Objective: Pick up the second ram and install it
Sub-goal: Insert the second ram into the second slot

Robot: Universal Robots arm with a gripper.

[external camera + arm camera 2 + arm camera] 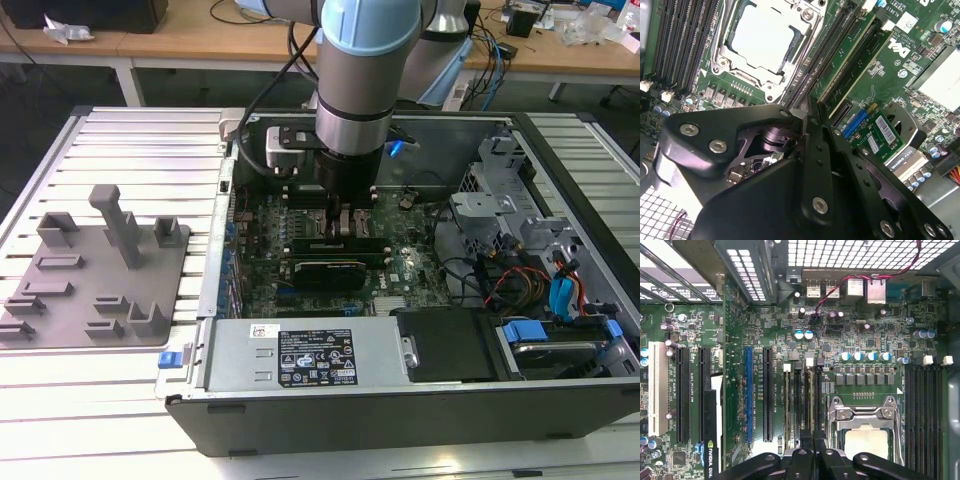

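My gripper (808, 116) is deep inside the open computer case (560, 180), just above the motherboard's memory slots beside the CPU socket (762, 35). Its black fingers (805, 456) are shut, tips pressed together, with nothing visible between them. The second ram (845, 65), a narrow green stick seen edge-on, stands in a slot right next to the fingertips. Another green stick (867, 50) stands in the slot beyond it. In the exterior view the gripper (340, 222) reaches down onto the board, with the long dark sticks (335, 244) lying across just in front of it.
A grey plastic tray (95, 270) with upright posts lies on the slatted table at the exterior view's left. A black graphics card (325, 272) sits near the slots. The power supply (300, 355), drive bays and loose cables (510, 280) crowd the case.
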